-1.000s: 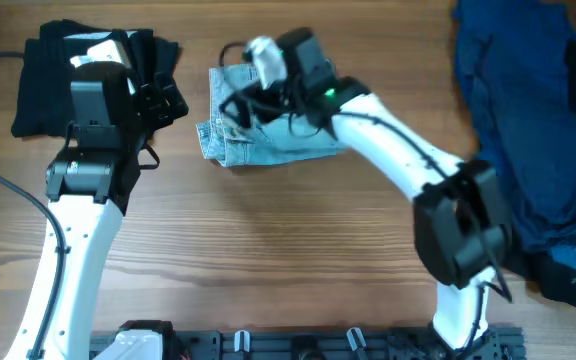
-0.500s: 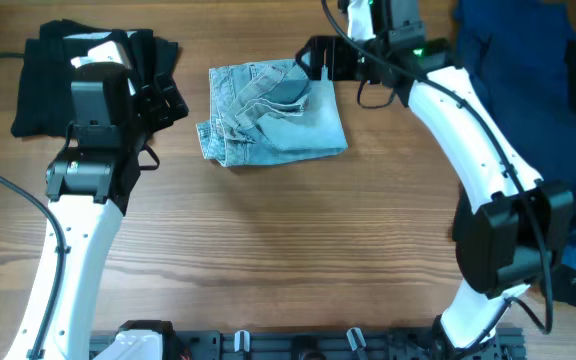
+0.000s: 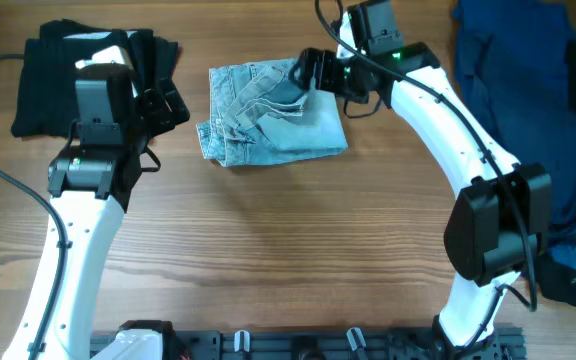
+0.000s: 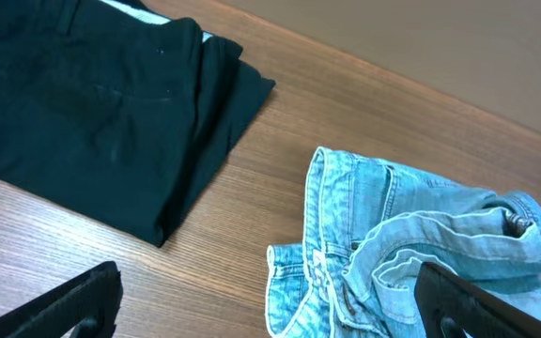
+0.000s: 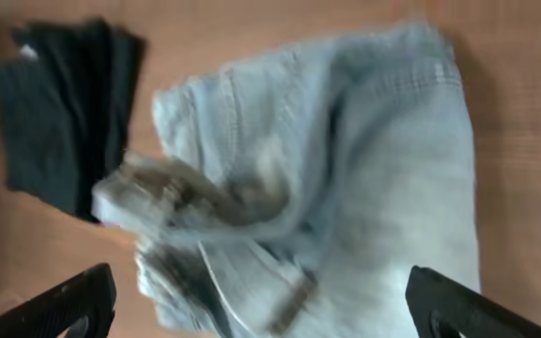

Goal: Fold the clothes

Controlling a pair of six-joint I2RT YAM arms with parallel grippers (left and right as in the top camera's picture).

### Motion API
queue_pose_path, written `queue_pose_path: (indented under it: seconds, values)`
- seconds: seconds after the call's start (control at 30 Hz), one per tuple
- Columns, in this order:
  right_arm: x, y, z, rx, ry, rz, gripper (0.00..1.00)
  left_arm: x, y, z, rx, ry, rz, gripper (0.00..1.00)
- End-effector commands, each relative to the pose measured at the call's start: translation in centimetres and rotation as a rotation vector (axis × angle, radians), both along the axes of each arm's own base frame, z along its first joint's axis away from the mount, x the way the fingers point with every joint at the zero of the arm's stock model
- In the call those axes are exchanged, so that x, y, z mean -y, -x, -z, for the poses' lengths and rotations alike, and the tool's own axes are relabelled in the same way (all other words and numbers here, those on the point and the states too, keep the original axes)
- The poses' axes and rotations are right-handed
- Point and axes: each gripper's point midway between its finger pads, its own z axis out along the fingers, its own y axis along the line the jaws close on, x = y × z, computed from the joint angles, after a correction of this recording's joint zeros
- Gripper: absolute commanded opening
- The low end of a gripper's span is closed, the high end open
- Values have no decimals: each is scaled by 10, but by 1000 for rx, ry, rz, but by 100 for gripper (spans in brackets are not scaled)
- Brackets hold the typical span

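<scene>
**Both Arms Empty-Handed, Shorts Only Half Tidy**

Nearest the arm bases the wooden desk (image 3: 268,250) lay bare. Beyond it, at mid-desk, sat the pale blue washed-denim shorts (image 3: 288,125), folded into a rough square but bunched along their left and far edges. The left fingers (image 4: 73,300) were spread wide and grasped nothing, hanging just left of the shorts. The right fingers (image 5: 64,300) were likewise released and empty, poised over the far edge of the shorts. Farther back on the left lay the folded black garment (image 4: 92,103), and along the right edge sprawled the unfolded dark navy heap (image 3: 528,130).

The likely trouble was the bunched waistband. A pinch there could catch several layers at once and drag the fold open. The left fingers, so near the black garment, might also snag it on a sweep.

Only the overhead view showed the navy heap. The left wrist view revealed the waistband standing up in a loose loop. The right wrist view was blurred, yet it showed the shorts lying directly beneath its open fingers.
</scene>
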Motion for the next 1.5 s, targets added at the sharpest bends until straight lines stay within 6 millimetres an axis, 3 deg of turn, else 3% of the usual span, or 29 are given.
queue_pose_path:
  seconds: [0.0,0.17,0.27,0.57,0.73,0.87,0.93,1.0,1.1,1.23,1.27,1.3,1.4,1.47]
  values:
    - [-13,-8,-3,49,-20,-14,100,0,0,3,-10,12,-4,100]
    - [-20,-14,-5,166,81,-70,100,0,0,3,-10,11,-4,100]
    - [-26,-13,4,192,130,-125,97,0,0,3,-10,6,1,100]
    - [-34,-21,45,235,216,-263,76,-1,0,3,-10,2,2,100]
    - [-39,-30,54,280,221,-292,53,-1,0,3,-10,2,2,100]
    - [-52,-40,40,364,176,-312,13,-2,0,3,-9,1,-1,100]
    - [-65,-45,26,431,139,-324,4,-2,0,3,-9,0,-1,100]
    - [-88,-43,12,498,83,-365,4,-2,0,3,-10,-7,5,100]
    - [-114,-33,6,537,58,-406,4,-2,0,3,-11,-20,15,100]
    - [-155,-13,18,555,41,-469,7,-1,0,3,-10,-19,16,100]
    - [-160,-12,26,545,49,-456,32,-1,0,3,-11,-19,16,100]
    - [-163,-12,32,533,61,-429,69,-1,0,3,-11,-19,16,100]
    - [-159,-17,37,523,102,-370,97,-1,0,3,-11,-19,16,100]
    - [-150,-23,25,531,98,-346,100,-1,0,3,-11,-19,16,100]
